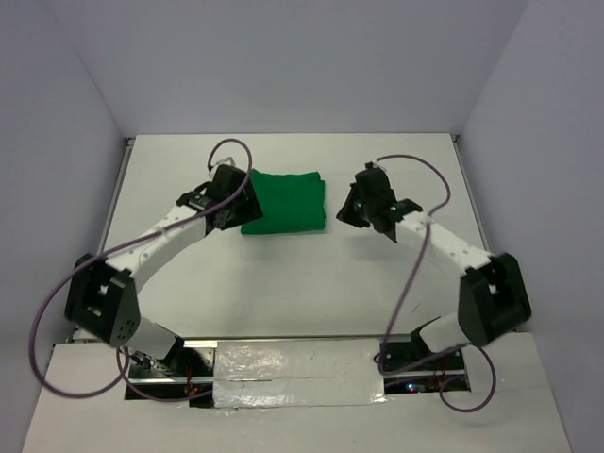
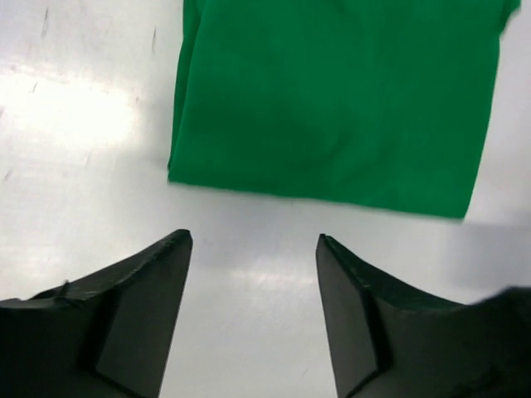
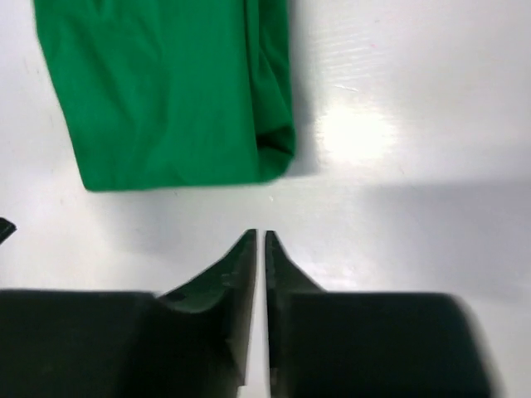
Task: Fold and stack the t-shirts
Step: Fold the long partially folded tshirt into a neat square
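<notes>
A bright green t-shirt (image 1: 285, 202) lies folded into a flat rectangle on the white table, between the two arms. My left gripper (image 1: 229, 201) hovers at its left edge; in the left wrist view the t-shirt (image 2: 332, 99) lies just beyond the gripper (image 2: 253, 240), whose jaws stand wide apart over bare table. My right gripper (image 1: 363, 206) hangs a little right of the cloth. Seen from the right wrist, the t-shirt (image 3: 166, 91) lies ahead and left of the gripper (image 3: 260, 236), whose jaws are almost touching with nothing between them.
White walls (image 1: 293, 57) enclose the table (image 1: 302, 274) at the back and both sides. Purple cables (image 1: 425, 264) loop from each arm. A taped strip (image 1: 293, 363) runs between the arm bases at the near edge.
</notes>
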Controlling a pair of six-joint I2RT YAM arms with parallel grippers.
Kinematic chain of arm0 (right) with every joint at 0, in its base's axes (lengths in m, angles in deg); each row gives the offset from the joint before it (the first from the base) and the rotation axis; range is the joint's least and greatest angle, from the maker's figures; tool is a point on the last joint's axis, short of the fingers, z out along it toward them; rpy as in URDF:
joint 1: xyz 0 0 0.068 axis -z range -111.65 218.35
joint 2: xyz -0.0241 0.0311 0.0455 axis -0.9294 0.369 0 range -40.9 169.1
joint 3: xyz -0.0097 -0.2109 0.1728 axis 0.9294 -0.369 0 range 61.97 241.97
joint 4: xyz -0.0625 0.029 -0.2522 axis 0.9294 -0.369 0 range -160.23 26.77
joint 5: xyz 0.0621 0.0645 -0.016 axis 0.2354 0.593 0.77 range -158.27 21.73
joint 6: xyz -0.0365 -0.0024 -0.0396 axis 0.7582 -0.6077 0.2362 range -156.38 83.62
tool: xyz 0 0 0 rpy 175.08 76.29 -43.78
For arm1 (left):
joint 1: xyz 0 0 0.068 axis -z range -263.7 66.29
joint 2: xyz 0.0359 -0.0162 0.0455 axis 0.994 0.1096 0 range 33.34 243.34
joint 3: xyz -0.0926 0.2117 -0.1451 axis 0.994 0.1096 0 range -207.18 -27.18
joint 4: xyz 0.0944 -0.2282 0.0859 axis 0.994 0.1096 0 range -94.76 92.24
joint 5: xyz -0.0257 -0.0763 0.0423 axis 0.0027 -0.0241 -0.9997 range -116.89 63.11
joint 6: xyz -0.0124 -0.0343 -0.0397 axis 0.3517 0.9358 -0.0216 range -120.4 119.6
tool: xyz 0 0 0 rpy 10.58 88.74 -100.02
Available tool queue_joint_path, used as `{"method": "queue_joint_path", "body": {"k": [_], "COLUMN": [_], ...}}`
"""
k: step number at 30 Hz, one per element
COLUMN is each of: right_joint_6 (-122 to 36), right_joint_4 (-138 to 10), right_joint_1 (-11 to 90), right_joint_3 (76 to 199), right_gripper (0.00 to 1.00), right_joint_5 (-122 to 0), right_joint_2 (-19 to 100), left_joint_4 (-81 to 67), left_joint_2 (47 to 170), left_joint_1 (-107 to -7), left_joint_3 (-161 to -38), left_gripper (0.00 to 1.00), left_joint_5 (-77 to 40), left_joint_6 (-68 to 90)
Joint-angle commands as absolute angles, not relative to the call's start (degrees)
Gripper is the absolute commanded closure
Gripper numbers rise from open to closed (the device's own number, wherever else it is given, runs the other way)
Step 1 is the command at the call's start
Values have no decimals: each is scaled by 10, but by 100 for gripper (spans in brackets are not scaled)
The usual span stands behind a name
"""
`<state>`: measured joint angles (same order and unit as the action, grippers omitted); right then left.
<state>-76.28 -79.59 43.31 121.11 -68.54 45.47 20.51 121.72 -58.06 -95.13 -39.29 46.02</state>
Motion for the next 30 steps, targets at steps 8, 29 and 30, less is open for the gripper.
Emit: {"method": "queue_joint_path", "body": {"k": [8,29,30], "right_joint_6": [-679,-683,-684], "right_joint_4": [-928,-1016,-1013], "right_joint_1": [428,429,429], "right_joint_3": [1156,1132,1130], "right_gripper": [0,1,1], "right_joint_5": [-851,-964,-967], "right_joint_2": [165,31,23], "left_joint_4": [246,335,333], "left_joint_2": [920,831,830], "left_joint_1": [-564,-565,-565], "left_joint_3": [-802,-849,-848], "left_gripper": [8,2,2], "left_joint_5": [-448,-504,-504], "left_joint_6": [420,401,400]}}
